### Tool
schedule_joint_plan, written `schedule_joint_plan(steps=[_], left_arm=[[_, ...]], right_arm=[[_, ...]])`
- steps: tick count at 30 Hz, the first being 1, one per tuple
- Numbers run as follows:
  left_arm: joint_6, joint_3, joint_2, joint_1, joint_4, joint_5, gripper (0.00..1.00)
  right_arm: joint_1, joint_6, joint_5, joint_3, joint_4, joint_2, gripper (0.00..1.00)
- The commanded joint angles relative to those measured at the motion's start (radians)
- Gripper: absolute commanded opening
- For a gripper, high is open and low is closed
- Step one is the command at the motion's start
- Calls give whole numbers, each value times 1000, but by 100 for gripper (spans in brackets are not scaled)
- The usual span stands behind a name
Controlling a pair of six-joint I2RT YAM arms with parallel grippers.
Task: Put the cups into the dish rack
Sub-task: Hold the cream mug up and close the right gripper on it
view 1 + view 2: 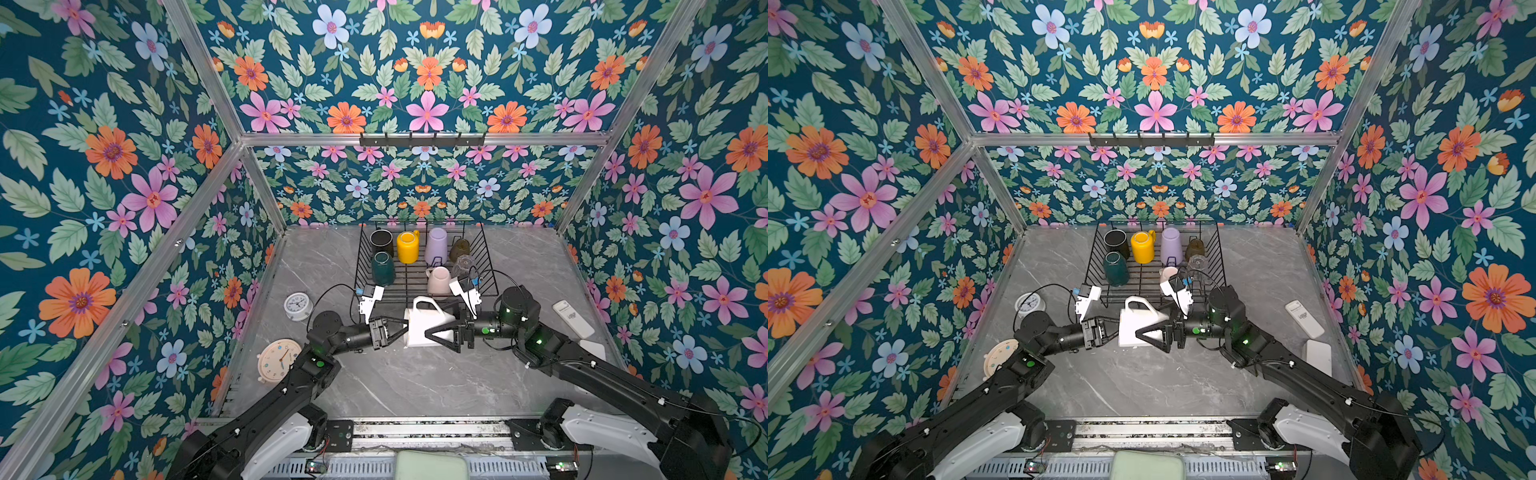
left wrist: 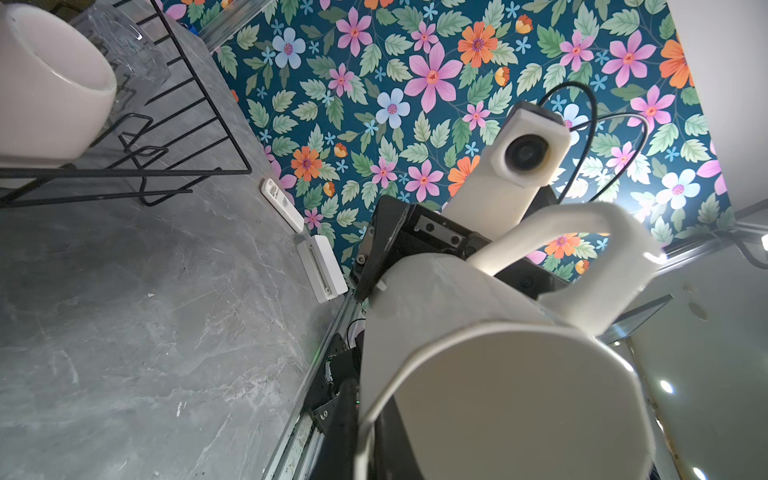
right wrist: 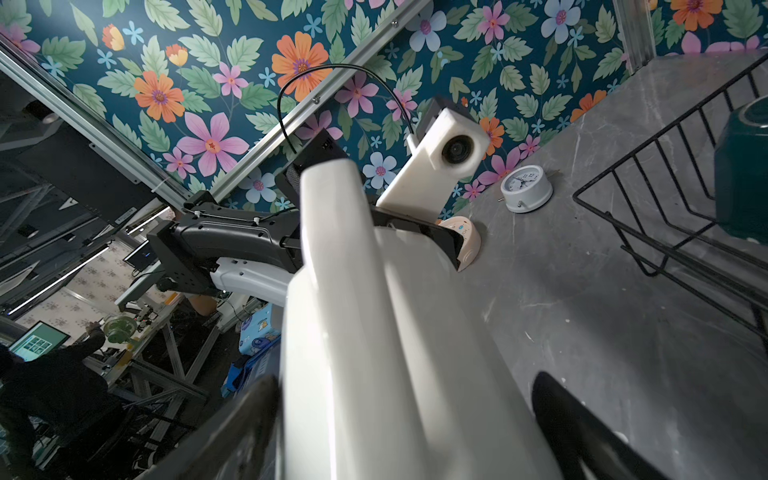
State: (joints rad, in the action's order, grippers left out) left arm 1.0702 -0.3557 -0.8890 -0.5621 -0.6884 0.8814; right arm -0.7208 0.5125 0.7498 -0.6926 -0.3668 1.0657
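A white mug (image 1: 424,324) (image 1: 1138,322) hangs on its side over the table, just in front of the dish rack (image 1: 486,249) (image 1: 1219,257). My left gripper (image 1: 402,326) (image 2: 370,440) is shut on its rim, one finger inside. My right gripper (image 1: 436,326) (image 3: 407,415) stands wide, fingers (image 3: 561,415) either side of the mug's body (image 3: 395,332), a thin gap showing at one. In the rack stand black (image 1: 381,241), yellow (image 1: 408,247), dark green (image 1: 382,268) and pale pink (image 1: 438,280) mugs, a lilac tumbler (image 1: 436,246), an amber glass (image 1: 459,249) and a clear glass (image 1: 464,264).
A small white clock (image 1: 297,305) and a cream clock (image 1: 279,359) lie left of my left arm. A white remote (image 1: 573,318) and a white box (image 1: 592,349) sit by the right wall. A black hook rail (image 1: 422,139) hangs on the back wall.
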Motion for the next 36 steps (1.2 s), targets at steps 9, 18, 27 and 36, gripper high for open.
schedule_joint_plan(steps=[9, 18, 27, 36], left_arm=[[74, 5, -19, 1, -192, 31, 0], [129, -2, -8, 1, -245, 31, 0], [150, -1, -19, 1, -277, 30, 0], [161, -3, -26, 1, -296, 36, 0]], right_arm=[[-27, -22, -10, -11, -36, 22, 88], [-47, -40, 9, 15, -62, -8, 96], [-54, -50, -7, 25, -60, -31, 94], [-60, -55, -13, 24, -69, -25, 73]])
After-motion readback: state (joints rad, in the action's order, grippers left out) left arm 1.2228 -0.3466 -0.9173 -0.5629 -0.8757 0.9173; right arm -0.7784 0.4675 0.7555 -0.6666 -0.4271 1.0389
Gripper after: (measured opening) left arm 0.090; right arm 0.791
